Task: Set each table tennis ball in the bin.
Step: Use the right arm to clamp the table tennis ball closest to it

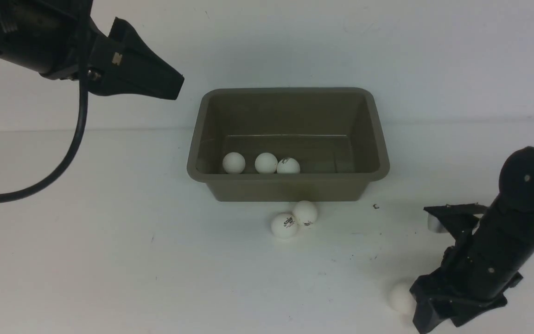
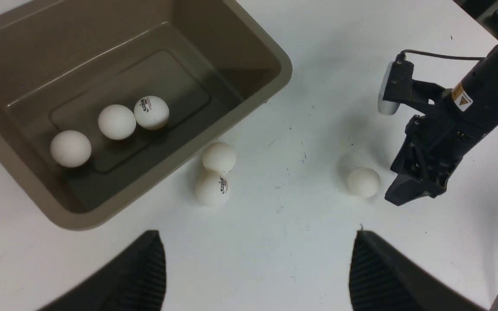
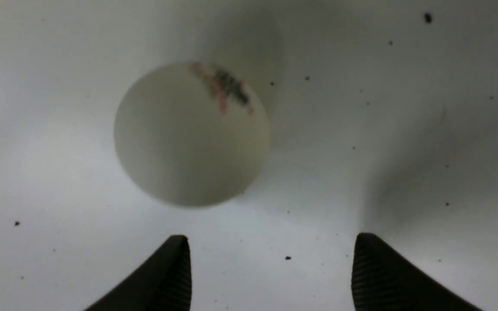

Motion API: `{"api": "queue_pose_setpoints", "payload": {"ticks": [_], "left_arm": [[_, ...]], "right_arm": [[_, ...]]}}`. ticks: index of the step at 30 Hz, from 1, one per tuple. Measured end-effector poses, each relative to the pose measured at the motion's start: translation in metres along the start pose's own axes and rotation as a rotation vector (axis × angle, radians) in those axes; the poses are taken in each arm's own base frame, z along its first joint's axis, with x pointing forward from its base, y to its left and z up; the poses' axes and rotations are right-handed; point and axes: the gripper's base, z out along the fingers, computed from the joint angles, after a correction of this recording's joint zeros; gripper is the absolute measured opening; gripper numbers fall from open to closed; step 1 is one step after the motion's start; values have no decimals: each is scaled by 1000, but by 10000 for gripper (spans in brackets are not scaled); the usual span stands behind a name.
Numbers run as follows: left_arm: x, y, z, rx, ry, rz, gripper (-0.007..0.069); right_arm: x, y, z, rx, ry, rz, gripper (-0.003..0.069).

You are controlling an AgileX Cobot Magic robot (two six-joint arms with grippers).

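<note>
- Front view: three balls (image 1: pixel 266 163) in bin (image 1: pixel 290 188); pair (image 1: pixel 284 225) at its 6 o'clock, lone ball (image 1: pixel 401 298) at 5.
- Right gripper (image 3: pixel 270 242) spread, empty, beside lone ball: next, likely straddle and pinch it.
- Left gripper (image 2: pixel 257 235) spread, idle at 10.

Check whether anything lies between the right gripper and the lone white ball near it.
Nothing visible does: the black right gripper is open, and only white tabletop separates it from the small white matte ball.

White table tennis balls (image 1: pixel 284 226) bear dark-and-red logos (image 1: pixel 289 223); the bin (image 1: pixel 290 188) is taupe, the table (image 1: pixel 109 255) white.
</note>
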Motion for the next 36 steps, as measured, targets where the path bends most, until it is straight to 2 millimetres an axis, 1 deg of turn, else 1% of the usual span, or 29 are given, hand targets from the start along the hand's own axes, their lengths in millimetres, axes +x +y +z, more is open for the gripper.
{"api": "queue_pose_setpoints", "payload": {"ticks": [6,9,13,17,19,24,27,32,36], "left_arm": [[0,0,0,0,0,0,510],[0,0,0,0,0,0,496],[0,0,0,0,0,9,461],[0,0,0,1,-1,14,457],[0,0,0,1,-1,15,457],[0,0,0,1,-1,15,457],[0,0,0,1,-1,15,457],[0,0,0,1,-1,15,457],[0,0,0,1,-1,15,457]], "right_arm": [[-13,10,-14,-74,-39,-63,451],[-26,16,-26,-110,-109,-75,451],[-39,20,-38,-93,-169,-110,451],[-51,19,-48,-50,-216,-138,451],[-60,16,-48,-25,-220,-153,451],[-78,9,-33,-5,-192,-160,451],[-86,6,-30,10,-210,-163,451],[-88,6,-29,11,-213,-162,451],[-89,5,-22,4,-194,-162,451]]}}
